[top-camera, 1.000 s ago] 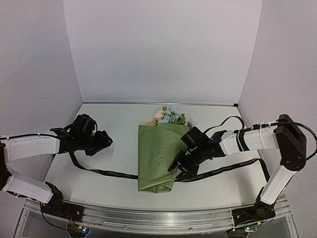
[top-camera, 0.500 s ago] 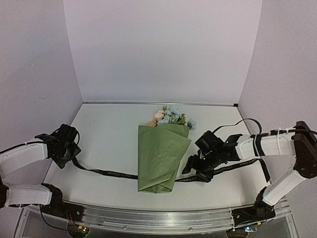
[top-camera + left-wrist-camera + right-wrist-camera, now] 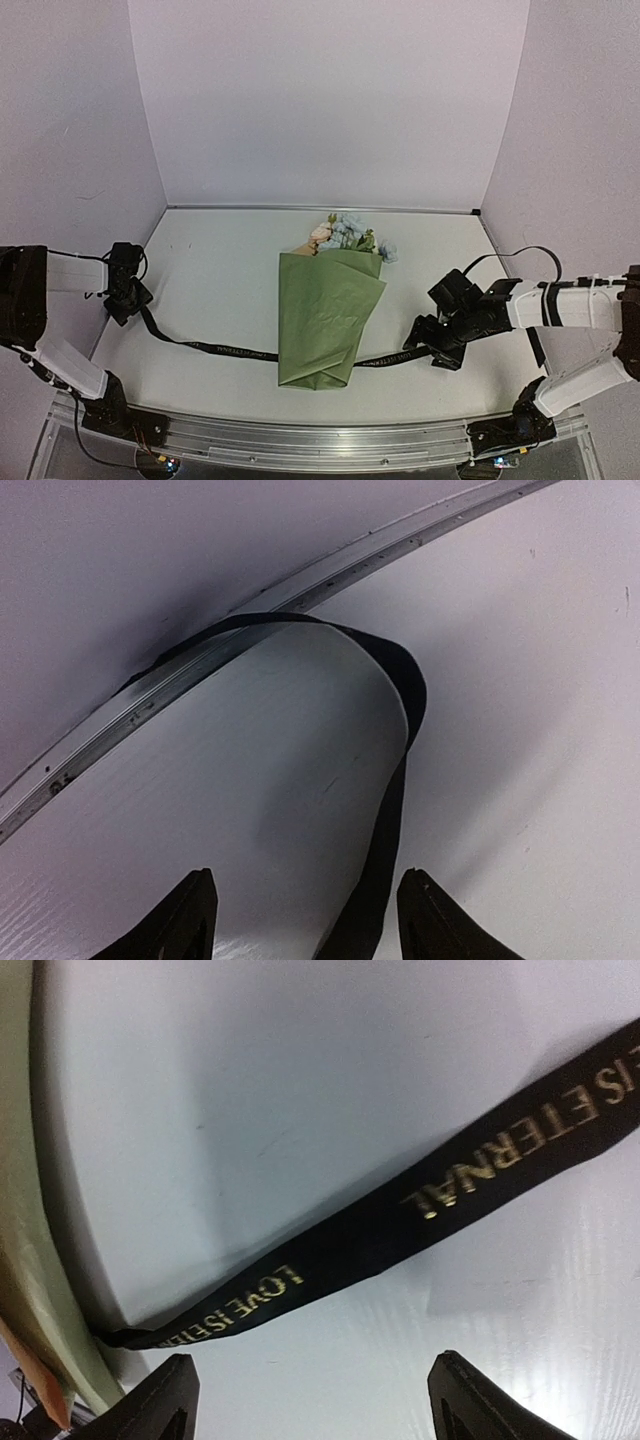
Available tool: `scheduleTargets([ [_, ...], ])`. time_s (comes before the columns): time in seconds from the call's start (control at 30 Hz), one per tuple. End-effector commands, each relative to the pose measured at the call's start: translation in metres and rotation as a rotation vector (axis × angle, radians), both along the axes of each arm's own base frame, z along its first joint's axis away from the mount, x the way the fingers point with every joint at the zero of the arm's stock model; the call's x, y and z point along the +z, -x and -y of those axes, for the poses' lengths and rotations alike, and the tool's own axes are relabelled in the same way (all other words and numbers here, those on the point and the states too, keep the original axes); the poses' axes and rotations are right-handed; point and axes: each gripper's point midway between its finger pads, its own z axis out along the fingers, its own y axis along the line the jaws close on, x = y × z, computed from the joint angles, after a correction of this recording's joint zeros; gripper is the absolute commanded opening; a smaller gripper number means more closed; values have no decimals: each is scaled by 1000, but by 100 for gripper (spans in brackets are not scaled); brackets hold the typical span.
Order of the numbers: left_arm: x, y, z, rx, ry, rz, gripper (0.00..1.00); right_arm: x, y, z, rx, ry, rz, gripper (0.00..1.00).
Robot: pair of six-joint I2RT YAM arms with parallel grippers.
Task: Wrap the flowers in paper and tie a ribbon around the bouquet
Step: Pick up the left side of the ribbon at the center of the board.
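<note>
The wrapping looks done: the paper [image 3: 330,300] is folded olive face out into a cone around the flowers [image 3: 345,233], whose blooms poke out at the 12 o'clock end; the bouquet [image 3: 322,335] lies flat at the middle of the worktop [image 3: 220,260], its folded tip toward 6 o'clock. The ribbon [image 3: 225,349] passes beneath the lower part of the cone and trails out flat toward 9 o'clock and 3 o'clock; no turn over the paper, no crossing and no knot shows, so I judge that all of the tying is left to do. The left claw [image 3: 312,925], at the 9 o'clock edge, has its fingers apart with the ribbon running loosely between them, not pinched; the right claw [image 3: 315,1400], at about 4 o'clock from the bouquet, stands wide apart above the lettered ribbon and grips nothing. The worktop is matte white; a metal rail [image 3: 300,440] runs along its near edge at 6 o'clock; plain pale lilac walls [image 3: 330,100] close it in at 9, 12 and 3 o'clock.
</note>
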Motion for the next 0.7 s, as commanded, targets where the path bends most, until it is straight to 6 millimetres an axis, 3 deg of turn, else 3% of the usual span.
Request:
scheduleTargets([
  [0.0,15,-45,2,-67,22,113,61,-1,-5,31,-70,70,54,82],
  [0.2,2,-53,7,-82,56,95,45,-8,-9,61,-175,138,75,83],
  [0.37,-1,-58,10,-88,74,92,16,-13,-13,85,-276,209,70,84],
  [0.67,11,-60,13,-83,101,151,1,-21,-30,119,-450,298,34,80],
])
